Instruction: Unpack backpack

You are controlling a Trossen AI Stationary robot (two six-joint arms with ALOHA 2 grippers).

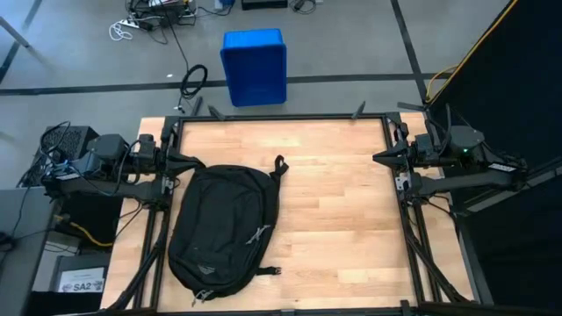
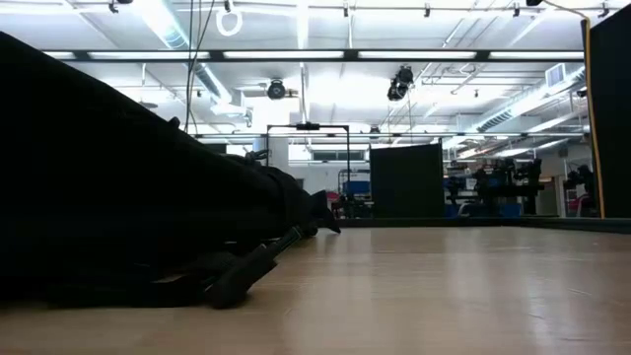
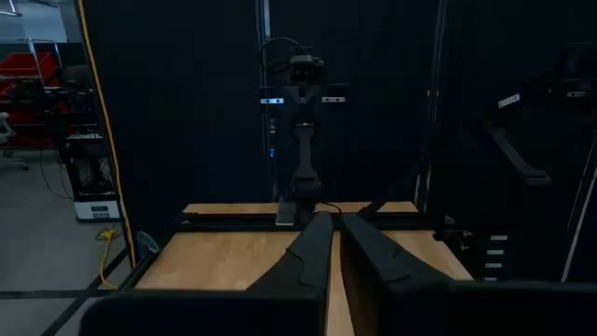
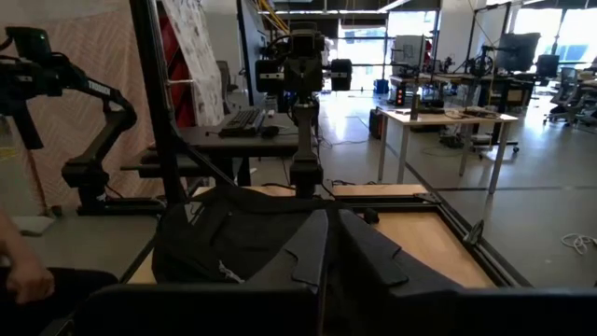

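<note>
Two closed end effectors [image 1: 197, 161] [image 1: 379, 158] flank one backpack [image 1: 221, 228].

Robotics laboratory in a large open industrial hall. Grey concrete floor [image 1: 351, 35] marked with dark tape lines; loose cables [image 1: 145, 19] lying on it beside a blue plastic bin [image 1: 254, 66]. High ceiling carrying long fluorescent light strips [image 2: 325, 54] and exposed ducting. Pale wooden table top [image 1: 334, 193] set in a black metal frame, with a dark robot arm mounted at each side. Black curtain panels [image 3: 187, 103] screening one side. Beyond, work desks [image 4: 448, 117] loaded with electronics, a keyboard [image 4: 244, 119], office chairs. A person's hand [image 4: 23, 275] at the edge of the right wrist view.
</note>
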